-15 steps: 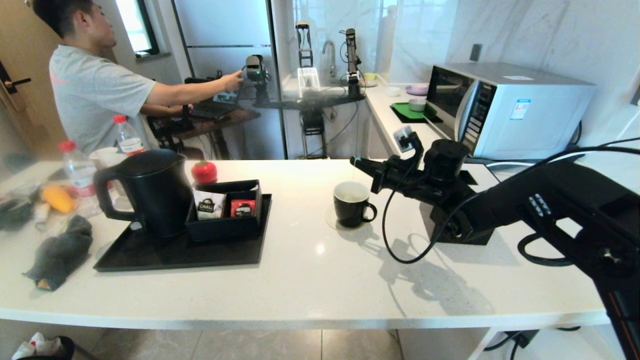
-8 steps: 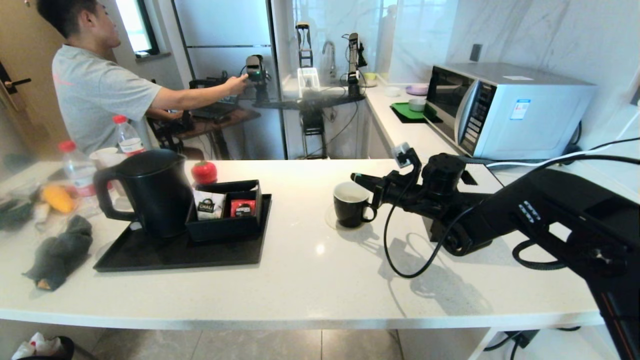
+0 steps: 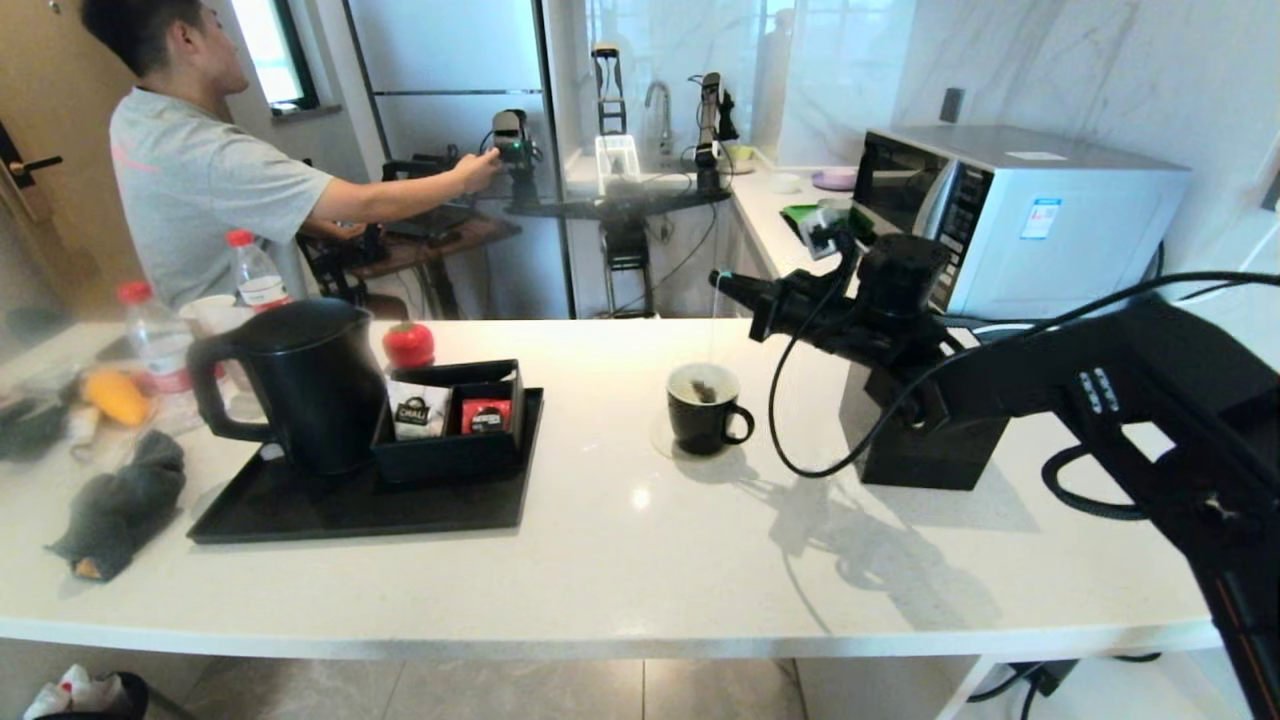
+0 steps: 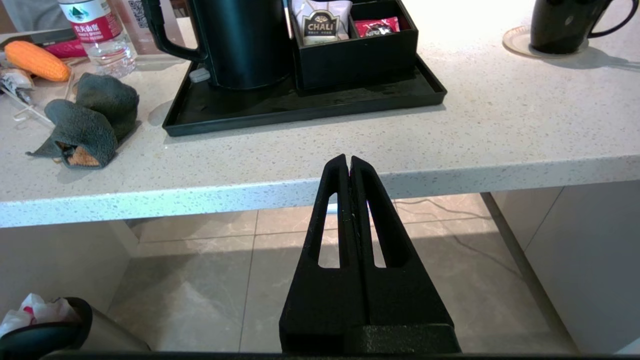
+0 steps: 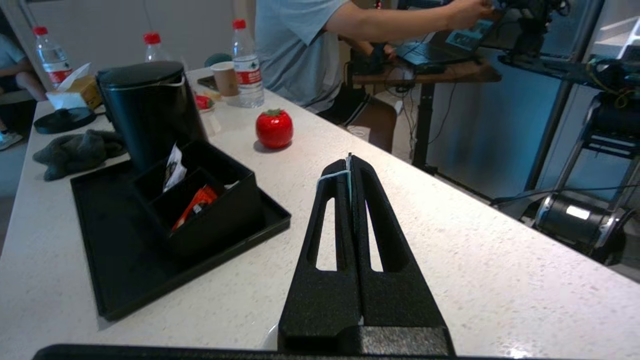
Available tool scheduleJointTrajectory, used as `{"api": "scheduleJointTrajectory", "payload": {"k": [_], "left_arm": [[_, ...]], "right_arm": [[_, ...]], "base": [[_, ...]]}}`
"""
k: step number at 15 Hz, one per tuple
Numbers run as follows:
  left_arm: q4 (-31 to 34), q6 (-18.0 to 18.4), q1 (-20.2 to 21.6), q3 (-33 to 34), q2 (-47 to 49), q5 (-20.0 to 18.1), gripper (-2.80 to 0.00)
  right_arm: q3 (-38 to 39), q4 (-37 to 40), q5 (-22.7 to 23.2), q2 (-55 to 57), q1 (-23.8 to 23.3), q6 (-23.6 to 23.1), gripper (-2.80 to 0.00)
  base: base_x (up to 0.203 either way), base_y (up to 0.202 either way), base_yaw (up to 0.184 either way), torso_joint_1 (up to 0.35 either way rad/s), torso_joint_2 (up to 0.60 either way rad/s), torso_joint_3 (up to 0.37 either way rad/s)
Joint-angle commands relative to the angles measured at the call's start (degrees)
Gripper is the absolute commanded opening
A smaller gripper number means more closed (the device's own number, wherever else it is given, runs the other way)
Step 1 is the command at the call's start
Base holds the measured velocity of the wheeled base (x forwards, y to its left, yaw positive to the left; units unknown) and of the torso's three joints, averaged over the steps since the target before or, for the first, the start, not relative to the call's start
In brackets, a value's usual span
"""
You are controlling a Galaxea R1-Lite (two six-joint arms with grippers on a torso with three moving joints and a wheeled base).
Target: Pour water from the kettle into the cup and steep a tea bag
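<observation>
Your right gripper, right of centre, has its jaws clenched on the string so the tea bag steeps in the cup at mid-frame; left gripper parked, clenched.

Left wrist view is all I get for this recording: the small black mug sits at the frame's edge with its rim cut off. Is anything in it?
Observer: Yes. The head view shows a small greyish tea bag inside the mouth of the small black mug.
Operator: Is something holding it?
Observer: A thin white string runs up from it to the right gripper, which is above the mug, shut on the string.
Operator: Does the right wrist camera agree?
Observer: Yes, it shows the string looped over the tips of the closed black fingers.
</observation>
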Motion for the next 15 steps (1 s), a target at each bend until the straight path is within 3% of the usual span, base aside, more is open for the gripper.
{"api": "scheduleJointTrajectory", "payload": {"k": [1, 4, 10, 15], "left_arm": [[0.00, 0.01, 0.02, 0.00, -0.02, -0.02, -2.80], [0.00, 0.01, -0.01, 0.00, -0.02, -0.02, -2.80], [0.00, 0.01, 0.02, 0.00, -0.02, -0.02, -2.80], [0.00, 0.01, -0.06, 0.00, -0.02, -0.02, -2.80]], "right_arm": [[-1.52, 0.13, 0.22, -0.14, -0.42, -0.03, -2.80], [2.12, -1.44, 0.11, 0.30, -0.29, -0.35, -2.80], [15.06, -11.74, 0.11, 2.34, -0.15, -0.40, -2.80], [13.19, -11.55, 0.13, 1.98, -0.24, -0.16, -2.80]], "base": [[0.000, 0.000, 0.000, 0.000, 0.00, 0.000], [0.000, 0.000, 0.000, 0.000, 0.00, 0.000], [0.000, 0.000, 0.000, 0.000, 0.00, 0.000], [0.000, 0.000, 0.000, 0.000, 0.00, 0.000]]}}
